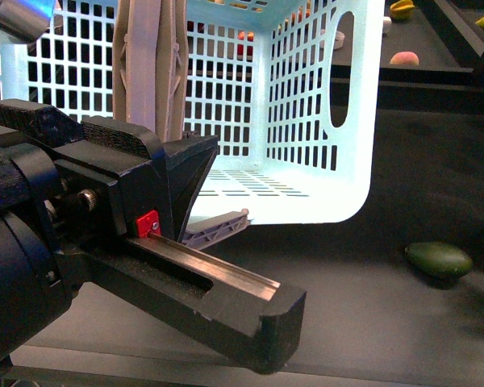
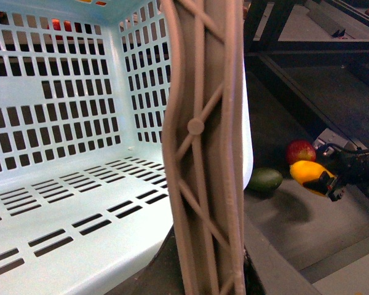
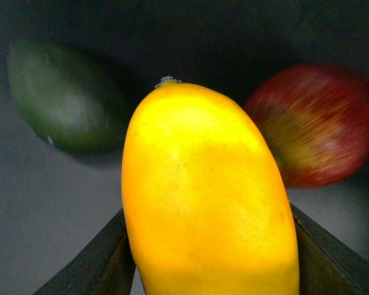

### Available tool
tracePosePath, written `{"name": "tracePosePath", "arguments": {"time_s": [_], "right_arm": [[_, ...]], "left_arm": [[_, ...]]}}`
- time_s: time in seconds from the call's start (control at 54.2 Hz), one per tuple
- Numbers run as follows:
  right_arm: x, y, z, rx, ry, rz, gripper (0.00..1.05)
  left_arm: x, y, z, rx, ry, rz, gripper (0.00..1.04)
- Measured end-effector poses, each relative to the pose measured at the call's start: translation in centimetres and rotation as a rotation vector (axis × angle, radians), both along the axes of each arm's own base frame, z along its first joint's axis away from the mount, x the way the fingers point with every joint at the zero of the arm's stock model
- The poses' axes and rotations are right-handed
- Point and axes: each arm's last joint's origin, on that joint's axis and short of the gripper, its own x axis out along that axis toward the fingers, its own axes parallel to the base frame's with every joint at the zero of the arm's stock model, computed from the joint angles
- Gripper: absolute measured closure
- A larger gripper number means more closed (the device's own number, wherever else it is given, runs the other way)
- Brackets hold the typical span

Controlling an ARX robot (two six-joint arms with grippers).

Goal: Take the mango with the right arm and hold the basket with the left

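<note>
The right claw (image 2: 326, 179) is clamped on the mango (image 3: 209, 196). Its two dark fingers (image 3: 95, 265) press the fruit's flanks, one on each side, and most of the fruit sticks out past the tips. Judging by the shadow beneath it in the left wrist view, the mango hangs just clear of the dark table (image 1: 371, 322).

The skin is smooth and the body tapers, so the likeliest failure is a slip. A quick swing or a loosened squeeze could let the fruit slide forward out of the fingers and drop. A harder squeeze could bruise it instead.

Near the mango, but apart from it, lie a green fruit (image 1: 438, 260) and a red apple (image 2: 301, 150). A low sweep away from here could knock either one and set it rolling.

In the front view the green fruit sits at about four o'clock from the basket (image 1: 306, 121). The mango shows only as a yellow sliver at three o'clock, at the picture's edge. The basket wall on that side is tall, so a path that stays too low would drive the fruit into the lattice or the rim.

The left claw (image 1: 202, 258) fills the front view from seven to nine o'clock. The handle (image 2: 200, 153) stands upright right against it. The contact is hidden, so it cannot be told whether the jaws are closed on the handle. If the hold is loose, the basket could swing or tip when weight lands in it.
</note>
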Motion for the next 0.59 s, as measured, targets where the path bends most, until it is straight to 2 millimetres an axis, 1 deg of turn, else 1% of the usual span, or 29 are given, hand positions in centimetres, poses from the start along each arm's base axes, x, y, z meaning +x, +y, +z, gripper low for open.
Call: {"name": "tracePosePath", "arguments": {"time_s": [0.074, 0.166, 0.24, 0.351, 0.388, 0.406, 0.535, 0.591], "right_arm": [[0.0, 0.6, 2.4, 0.036, -0.085, -0.023, 0.46], [-0.1, 1.7, 4.7, 0.095, -0.157, -0.034, 0.46], [-0.3, 3.3, 6.9, 0.161, -0.224, -0.03, 0.46], [-0.7, 5.7, 9.4, 0.243, -0.279, -0.02, 0.46], [-0.9, 7.1, 10.7, 0.285, -0.308, -0.009, 0.46], [-1.0, 7.4, 11.1, 0.296, -0.314, -0.008, 0.46], [-1.7, 12.7, 15.6, 0.476, -0.384, 0.02, 0.46], [-1.8, 13.9, 16.5, 0.508, -0.394, 0.041, 0.46]], "left_arm": [[0.0, 0.0, 0.0, 0.0, 0.0, 0.0, 0.97], [0.0, 0.0, 0.0, 0.0, 0.0, 0.0, 0.97], [0.0, 0.0, 0.0, 0.0, 0.0, 0.0, 0.97], [0.0, 0.0, 0.0, 0.0, 0.0, 0.0, 0.97], [0.0, 0.0, 0.0, 0.0, 0.0, -0.002, 0.97], [0.0, 0.0, 0.0, 0.0, 0.0, -0.002, 0.97], [0.0, 0.0, 0.0, 0.0, 0.0, -0.001, 0.97], [0.0, 0.0, 0.0, 0.0, 0.0, 0.0, 0.97]]}}
